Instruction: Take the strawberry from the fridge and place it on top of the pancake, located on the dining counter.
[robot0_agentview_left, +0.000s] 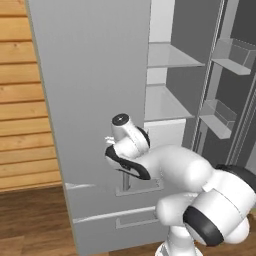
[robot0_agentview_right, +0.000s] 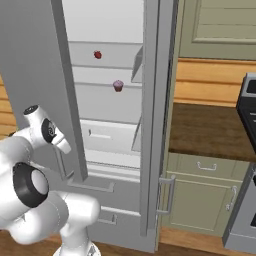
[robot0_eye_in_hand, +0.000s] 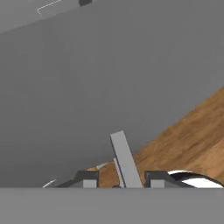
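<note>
Wood runs through the room — plank flooring (robot0_agentview_left: 30, 215) underfoot and a horizontal plank wall (robot0_agentview_left: 20, 100) on the left, behind the fridge (robot0_agentview_left: 90, 100). To the right of the fridge sits one dark-brown countertop (robot0_agentview_right: 205, 130) over pale cabinets (robot0_agentview_right: 200, 195), with a dark appliance (robot0_agentview_right: 247, 110) at the far right edge.

One fridge, tall and light grey, stands with both doors swung open; the left door hides most of the interior in the left base view. Inside, white shelves (robot0_agentview_right: 107, 62) climb the back, and door bins (robot0_agentview_left: 232, 55) line the right door. One strawberry (robot0_agentview_right: 97, 54) rests on an upper shelf, small and dark red. One pink-frosted cupcake (robot0_agentview_right: 118, 85) sits on the shelf below it, slightly to the right and well apart from the berry.

One gripper (robot0_eye_in_hand: 119, 180) works low at the bottom of the left door — its fingers are open around a vertical bar handle (robot0_eye_in_hand: 126, 159) that stands between them
</note>
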